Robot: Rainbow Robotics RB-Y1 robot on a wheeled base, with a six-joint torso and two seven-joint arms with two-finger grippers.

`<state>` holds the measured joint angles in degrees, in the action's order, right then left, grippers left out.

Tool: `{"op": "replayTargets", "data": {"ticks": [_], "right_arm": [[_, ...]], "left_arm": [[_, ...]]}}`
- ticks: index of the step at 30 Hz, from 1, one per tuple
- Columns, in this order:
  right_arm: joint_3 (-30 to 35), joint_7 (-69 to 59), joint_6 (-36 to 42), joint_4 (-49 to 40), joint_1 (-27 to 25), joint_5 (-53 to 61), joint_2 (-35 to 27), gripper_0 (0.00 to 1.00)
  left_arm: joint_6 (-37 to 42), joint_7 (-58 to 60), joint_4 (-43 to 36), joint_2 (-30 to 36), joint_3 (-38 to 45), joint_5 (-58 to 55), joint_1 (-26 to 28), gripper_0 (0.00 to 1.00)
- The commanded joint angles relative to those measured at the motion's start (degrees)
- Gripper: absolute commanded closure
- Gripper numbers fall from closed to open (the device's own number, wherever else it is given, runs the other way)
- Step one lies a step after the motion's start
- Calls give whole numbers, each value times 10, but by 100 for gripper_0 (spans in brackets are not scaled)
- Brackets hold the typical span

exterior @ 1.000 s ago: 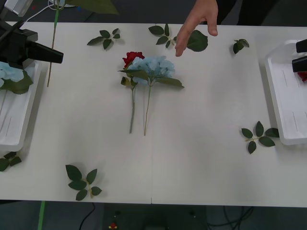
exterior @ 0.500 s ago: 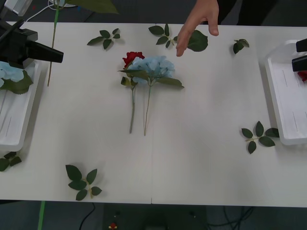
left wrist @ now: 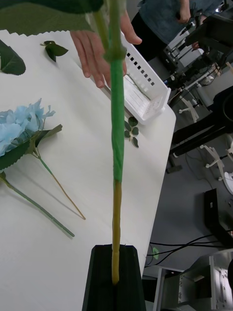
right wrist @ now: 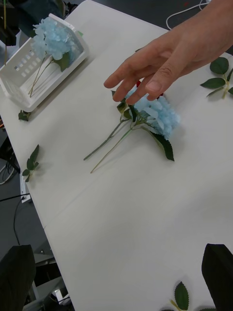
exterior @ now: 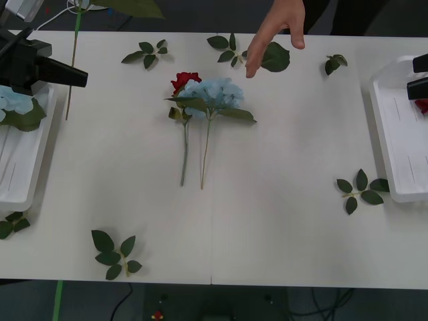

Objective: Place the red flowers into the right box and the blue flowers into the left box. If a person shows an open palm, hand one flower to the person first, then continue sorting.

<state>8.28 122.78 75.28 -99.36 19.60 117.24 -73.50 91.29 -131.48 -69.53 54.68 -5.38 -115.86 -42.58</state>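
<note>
Overhead, left gripper (left wrist: 114, 284) pinches a stem (left wrist: 116, 160), bloom apparently unseen.

A red rose (exterior: 184, 81) and a blue hydrangea (exterior: 215, 91) lie mid-counter, heads touching, stems pointing near. Another hydrangea (exterior: 12, 100) lies in the left box (exterior: 20, 170); the right box (exterior: 400, 134) sits right.

A robotics lab: a white test table (exterior: 281, 221), wheeled equipment stands (left wrist: 204, 92) and loose floor cables (left wrist: 179, 243).
</note>
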Motion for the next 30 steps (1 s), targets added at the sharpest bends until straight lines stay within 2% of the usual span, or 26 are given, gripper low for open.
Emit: {"op": "replayTargets", "data": {"ticks": [1, 8, 16, 25, 30], "right_arm": [[16, 26, -7, 0, -4, 8, -20, 0], [16, 26, -8, 0, -4, 8, -20, 0], [16, 26, -13, 2, -4, 9, -20, 0], [16, 26, -14, 2, -5, 8, -20, 0], [16, 26, -15, 2, -5, 8, -19, 0]], "left_arm": [[-6, 33, -1, 34, -4, -11, -21, 100], [-15, 34, 8, 46, -4, -12, -21, 100], [-6, 37, 66, 115, -9, -15, -29, 100], [-28, 40, 143, 206, -79, -38, -29, 100], [-37, 40, 176, 234, -112, -39, -29, 100]]}}
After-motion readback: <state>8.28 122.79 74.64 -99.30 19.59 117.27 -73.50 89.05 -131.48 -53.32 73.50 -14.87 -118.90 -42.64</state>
